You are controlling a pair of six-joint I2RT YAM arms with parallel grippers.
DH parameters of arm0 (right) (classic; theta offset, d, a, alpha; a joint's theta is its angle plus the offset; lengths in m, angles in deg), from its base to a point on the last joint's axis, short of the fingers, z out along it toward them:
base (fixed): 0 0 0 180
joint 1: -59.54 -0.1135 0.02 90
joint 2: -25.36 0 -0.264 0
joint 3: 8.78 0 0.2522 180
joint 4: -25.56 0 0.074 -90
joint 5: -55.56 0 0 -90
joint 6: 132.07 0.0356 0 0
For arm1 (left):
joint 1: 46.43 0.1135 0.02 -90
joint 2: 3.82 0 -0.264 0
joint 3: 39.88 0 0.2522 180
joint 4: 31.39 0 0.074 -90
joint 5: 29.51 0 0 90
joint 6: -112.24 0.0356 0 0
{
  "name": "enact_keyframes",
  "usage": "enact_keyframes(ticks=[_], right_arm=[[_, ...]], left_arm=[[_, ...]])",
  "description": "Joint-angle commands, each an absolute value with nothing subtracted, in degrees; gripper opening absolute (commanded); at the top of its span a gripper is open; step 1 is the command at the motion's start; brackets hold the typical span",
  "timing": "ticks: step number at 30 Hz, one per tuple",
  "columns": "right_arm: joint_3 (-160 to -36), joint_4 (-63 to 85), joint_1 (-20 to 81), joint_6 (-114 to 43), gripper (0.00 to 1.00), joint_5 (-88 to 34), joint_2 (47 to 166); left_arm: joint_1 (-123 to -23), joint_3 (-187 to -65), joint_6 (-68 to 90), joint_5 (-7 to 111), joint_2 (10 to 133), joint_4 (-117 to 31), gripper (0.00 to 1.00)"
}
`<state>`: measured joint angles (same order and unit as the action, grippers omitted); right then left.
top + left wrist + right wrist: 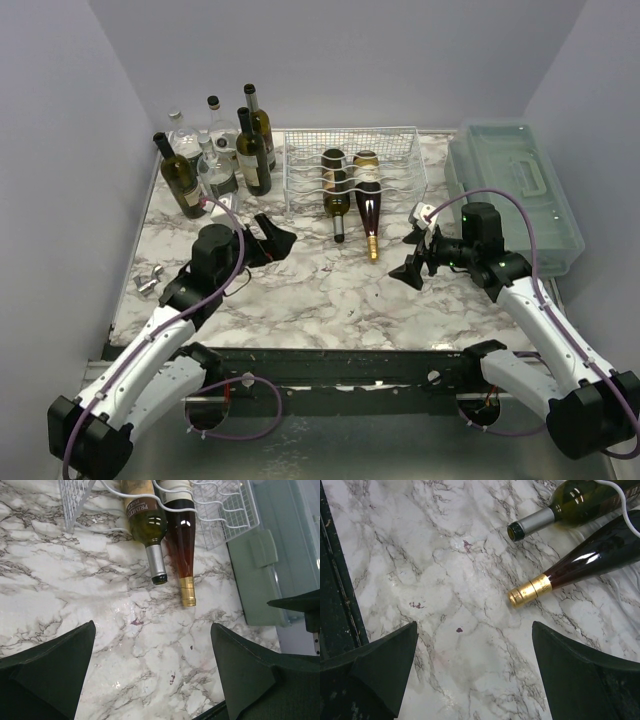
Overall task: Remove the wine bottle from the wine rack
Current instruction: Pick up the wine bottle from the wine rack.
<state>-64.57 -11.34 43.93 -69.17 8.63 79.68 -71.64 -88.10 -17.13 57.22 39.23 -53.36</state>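
Gold-capped dark glass wine bottle (369, 205) and silver-capped green glass wine bottle (335, 196) lie in white wire-grid wine rack (400, 150); left gripper (152, 625) and right gripper (475, 624) gape wide, holding nothing.

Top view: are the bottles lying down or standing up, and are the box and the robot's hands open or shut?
Rack, holding two bottles.
Silver-capped bottle, lying in the rack, neck sticking out.
Gold-capped bottle, lying beside it, neck sticking out.
Other bottles, standing, back left.
Box, lid shut.
Left gripper, open, empty.
Right gripper, open, empty.
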Motion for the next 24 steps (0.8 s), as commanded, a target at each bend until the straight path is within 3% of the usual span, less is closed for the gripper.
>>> enact_keyframes(ticks=[1,14,24], right_arm=[[-63.78,-10.13,44.35,-70.20,0.99,7.57,79.99],[-63.61,-10.08,44.41,-70.38,0.99,7.34,79.99],[-63.57,-10.07,44.51,-70.44,0.99,7.35,79.89]], left_arm=[[-76.78,-91.49,-17.56,66.85,42.09,-54.64,0.99],[-87.78,-104.06,-20.11,83.15,59.10,-63.24,0.99],[-89.43,-111.66,-17.04,80.46,70.47,-64.05,0.99]])
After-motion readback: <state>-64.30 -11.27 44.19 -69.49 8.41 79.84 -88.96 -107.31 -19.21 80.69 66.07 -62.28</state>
